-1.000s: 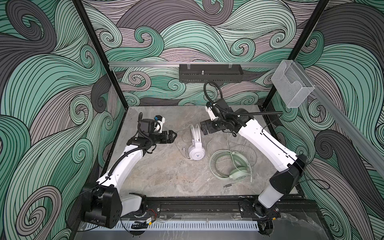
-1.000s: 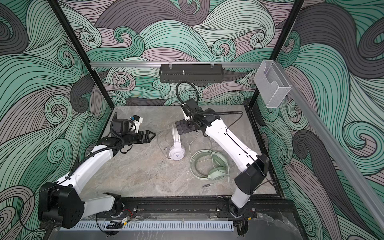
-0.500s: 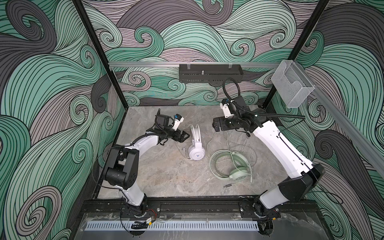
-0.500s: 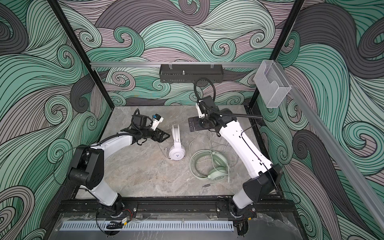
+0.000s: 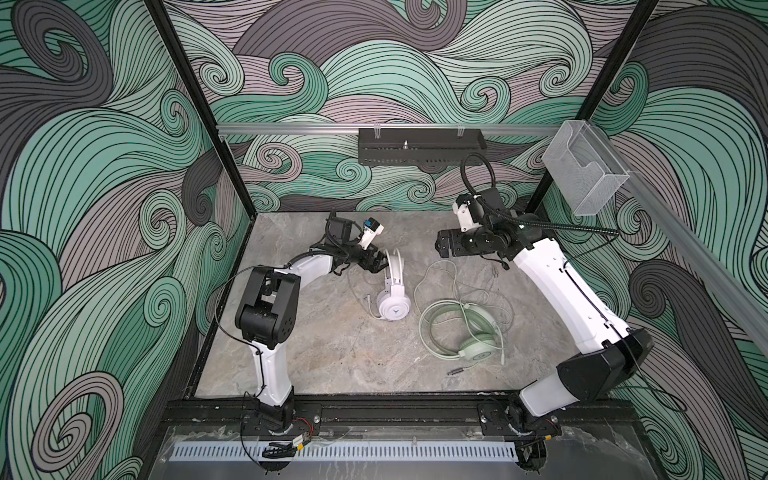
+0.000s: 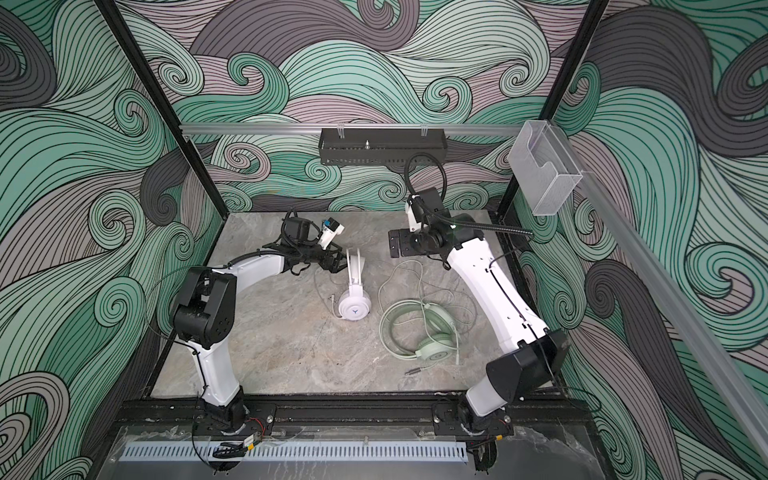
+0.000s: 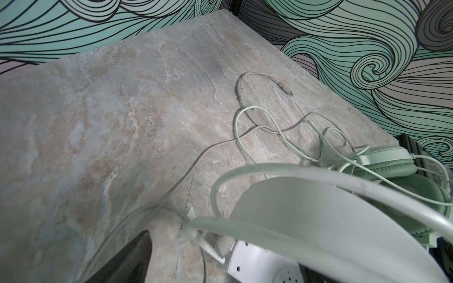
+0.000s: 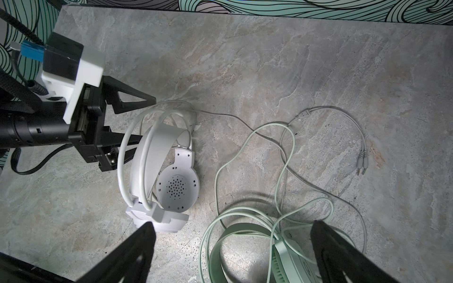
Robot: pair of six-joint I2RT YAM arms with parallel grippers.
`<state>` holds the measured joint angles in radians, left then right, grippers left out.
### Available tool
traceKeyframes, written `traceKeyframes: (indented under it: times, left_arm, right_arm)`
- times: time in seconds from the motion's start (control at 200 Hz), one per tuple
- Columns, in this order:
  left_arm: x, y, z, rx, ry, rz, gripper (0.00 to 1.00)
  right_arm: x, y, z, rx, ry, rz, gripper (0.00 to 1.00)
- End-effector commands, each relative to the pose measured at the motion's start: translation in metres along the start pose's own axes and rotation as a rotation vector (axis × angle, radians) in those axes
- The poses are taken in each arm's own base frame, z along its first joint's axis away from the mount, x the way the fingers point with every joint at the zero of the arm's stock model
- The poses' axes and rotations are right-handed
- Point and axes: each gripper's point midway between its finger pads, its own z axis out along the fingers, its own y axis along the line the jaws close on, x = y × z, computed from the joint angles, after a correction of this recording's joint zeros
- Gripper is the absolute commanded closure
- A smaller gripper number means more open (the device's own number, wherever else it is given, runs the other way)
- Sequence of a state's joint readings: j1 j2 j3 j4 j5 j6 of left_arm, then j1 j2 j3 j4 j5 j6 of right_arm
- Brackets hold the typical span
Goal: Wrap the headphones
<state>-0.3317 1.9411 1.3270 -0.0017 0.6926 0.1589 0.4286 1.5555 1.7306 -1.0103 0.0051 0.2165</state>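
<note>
L tool [image 5: 377, 262] wide open at wht headset [image 5: 392, 307]; R tool [image 5: 441, 246] same, both empty.

White headset [image 5: 392, 306], mint green headset [image 5: 478, 351], grey marbled table [image 5: 332, 353], teal swirl-patterned walls [image 5: 395, 62]

White hdset [image 5: 392, 308] beside mint hdset [image 5: 477, 351], both cables loose (unwrapped).

Both top views are looking down over the whole tabletop [image 5: 332, 353] — wrist views are sharing the white headset [image 8: 176, 191] up close.
</note>
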Motion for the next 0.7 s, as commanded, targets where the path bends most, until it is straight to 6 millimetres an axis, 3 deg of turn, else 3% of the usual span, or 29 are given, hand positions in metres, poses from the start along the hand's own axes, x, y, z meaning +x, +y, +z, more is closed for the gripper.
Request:
traceKeyframes:
  times: [0.0, 0.145, 0.255, 0.335, 0.47, 0.695]
  left_arm:
    - [-0.026, -0.011, 0.015, 0.051, -0.085, 0.054, 0.08]
    - [-0.028, -0.009, 0.036, 0.070, -0.084, 0.040, 0.14]
    - [-0.032, -0.006, 0.042, 0.080, -0.088, 0.014, 0.45]
    - [-0.035, -0.007, 0.042, 0.088, -0.090, -0.009, 0.58]
    - [-0.027, -0.012, 0.033, 0.066, -0.066, -0.062, 0.60]
    - [-0.002, -0.013, -0.023, -0.193, 0.052, -0.186, 0.61]
  right_arm:
    - [0.001, -0.001, 0.003, -0.010, 0.019, 0.016, 0.01]
    - [-0.001, -0.006, 0.003, -0.003, 0.019, 0.029, 0.01]
    - [-0.003, -0.011, 0.000, 0.006, 0.010, 0.037, 0.01]
    - [-0.003, -0.015, 0.000, 0.011, 0.008, 0.045, 0.01]
    - [0.000, -0.013, 0.003, 0.003, 0.021, 0.055, 0.01]
    - [0.034, 0.000, 0.035, -0.065, 0.128, 0.151, 0.01]
